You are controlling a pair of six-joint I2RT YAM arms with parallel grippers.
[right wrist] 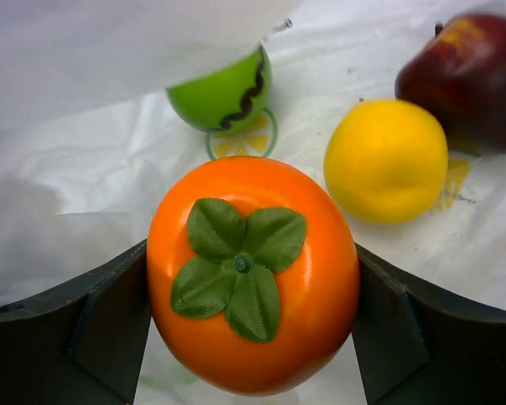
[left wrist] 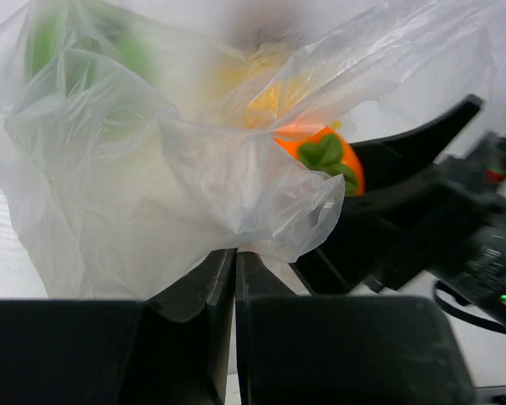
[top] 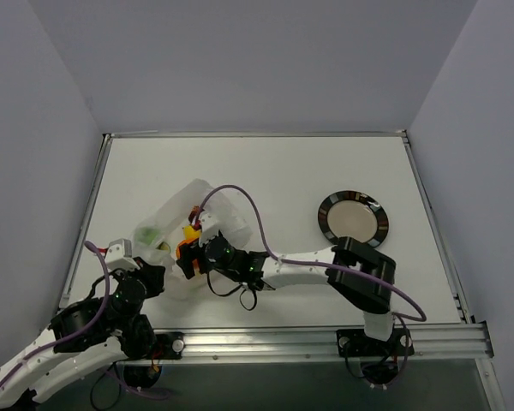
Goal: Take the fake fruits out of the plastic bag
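L gripper (left wrist: 234,272), near-left part of the tabletop: jaws closed w/ almost no gap, a fold of the plastic bag (left wrist: 110,186) pinched between them. Bag lies in the left half, approx midway between far & near edges. Film is thin, crinkly and limp, prob. very light and slippery; it'll slide or bunch unless anchored, so a pinch at the rim like this one looks right. Long axis seems to run near-left to far-right; the mouth looks to face the near/right side, where the R arm enters, but can't be sure.

Inside, on the printed film: green fruit (right wrist: 223,89), yellow fruit (right wrist: 386,160) and red apple (right wrist: 464,80) beside it, yellow and apple about touching.

Persimmon (right wrist: 253,270) sits at the bag mouth, calyx facing the wrist cam. It's squat and round, no real long axis. Looks smooth, hard and light, prob. slippery; grip across the widest sides suits it.

R gripper (right wrist: 253,316): jaws wide apart, closed onto the persimmon's two flanks.

Dark plate (top: 323,218) stands well apart in the right half.
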